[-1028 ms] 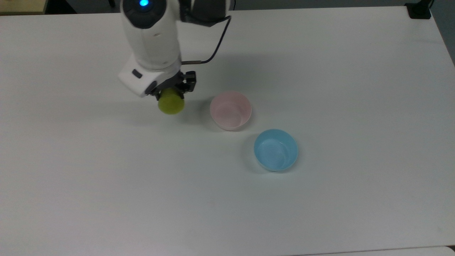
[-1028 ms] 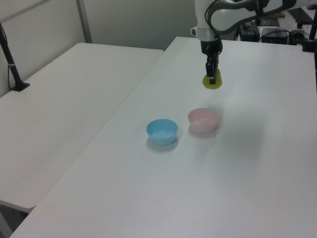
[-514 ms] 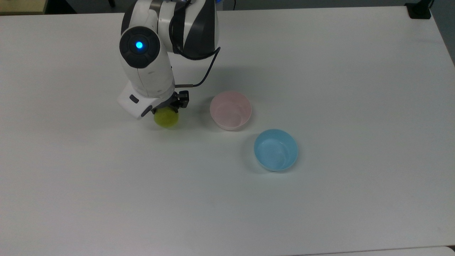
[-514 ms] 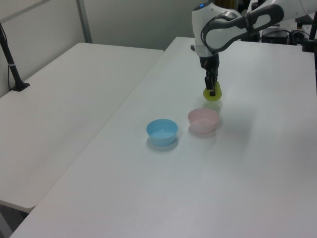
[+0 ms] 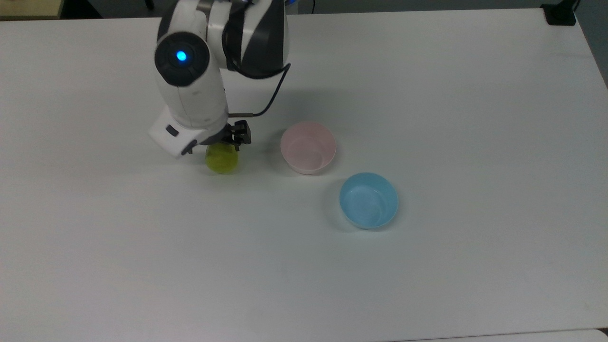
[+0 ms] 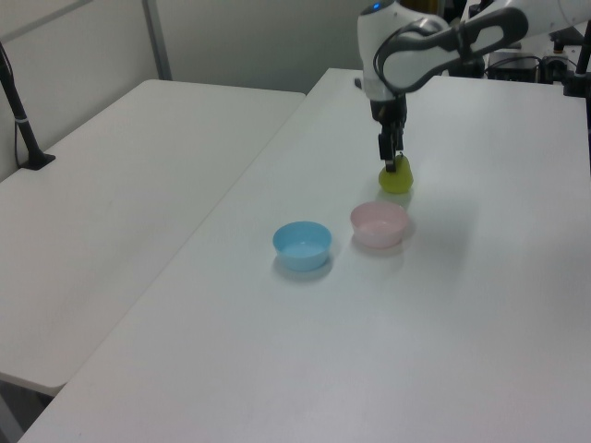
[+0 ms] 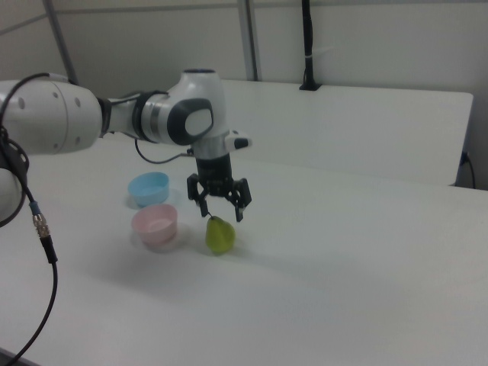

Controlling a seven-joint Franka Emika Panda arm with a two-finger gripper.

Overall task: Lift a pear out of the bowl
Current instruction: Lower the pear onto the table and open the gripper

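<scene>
The jaws (image 7: 220, 210) stand spread apart, gripping nothing, directly above the pear (image 7: 220, 235), whose narrow top reaches up between the two fingertips (image 7: 239, 216). The pear (image 5: 222, 159) rests upright on the white worktop (image 5: 427, 95), outside the bowl (image 5: 308, 147). That pale pink bowl sits just beside the jaws, on the top view's right of them, and holds nothing. The light blue bowl (image 5: 368, 200) lies farther from the jaws in the same direction, close to the pink one but not touching it. In the left view the pear (image 6: 396, 178) sits under the jaws (image 6: 391, 162), beyond the pink bowl (image 6: 379, 224).
</scene>
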